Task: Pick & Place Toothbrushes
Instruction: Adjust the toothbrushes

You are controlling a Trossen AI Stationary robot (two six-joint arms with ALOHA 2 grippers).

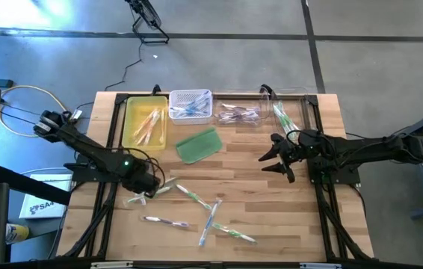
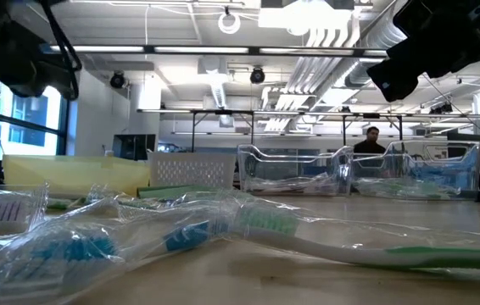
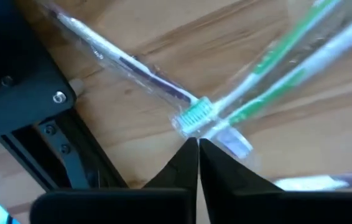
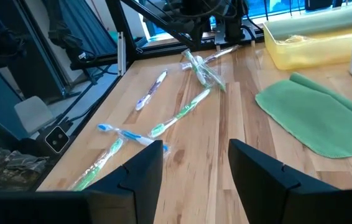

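Several slim toothbrushes (image 1: 210,215) in clear wrappers lie scattered on the near half of the wooden table. My left gripper (image 1: 150,193) points down at the left end of the scatter. Its shut fingertips (image 3: 198,144) stand at a wrapped green toothbrush (image 3: 196,116), just beside its bristle head. A purple one (image 3: 132,67) lies crossed under it. My right gripper (image 1: 275,158) hovers open right of centre, and nothing is between its fingers (image 4: 194,165). My left gripper comes from above, pointing down. Its shut tips meet the edge of the clear wrapper (image 3: 208,132) at the green toothbrush's head end. Whether any film is caught between them, I cannot tell. The toothbrush lies flat on the table.
Along the far edge stand a yellow bin (image 1: 131,119) with toothbrushes, a white basket (image 1: 190,95) and two clear bins (image 1: 238,104) (image 1: 301,101). A flat green pad (image 1: 199,144) lies in front of them. A person (image 2: 373,140) is in the room beyond.
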